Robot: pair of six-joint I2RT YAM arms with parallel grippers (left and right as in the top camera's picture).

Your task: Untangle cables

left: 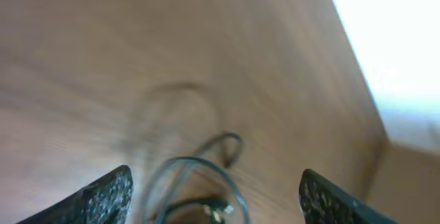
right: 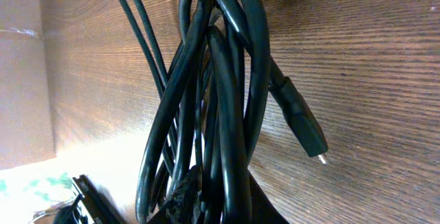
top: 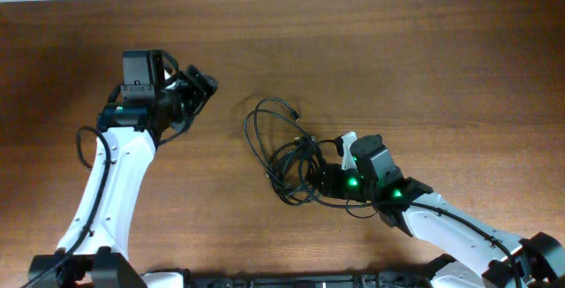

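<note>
- Left arm [top: 106, 182] comes up from the near-left corner and bends at the wrist, so the left gripper [top: 201, 87] points off to the right, toward the middle of the table [top: 424, 58].
- That one's wide open with nothing in it. On its own cam the two fingertips [left: 110, 195] sit at opposite bottom corners, with just blurry cord loops on the wood ahead.
- Right arm [top: 450, 226] reaches in low from the near-right corner, angled up-left, and the right gripper [top: 325, 180] is nose-first in the tangle.
- Its jaws are nearly closed, pinching several strands. On the wrist cam the cords run straight down between the pads [right: 182, 198].
- The cables [top: 287, 151] sit about mid-table, a bit right of centre and well apart from the left gripper.
- The dense knot is at the right gripper. One big loose loop stretches up-left from it, so the long axis runs near-right to far-left.
- One plug [right: 302, 124] sticks out of the bundle, slanting down-right on the right wrist cam with its tip on bare wood.
</note>
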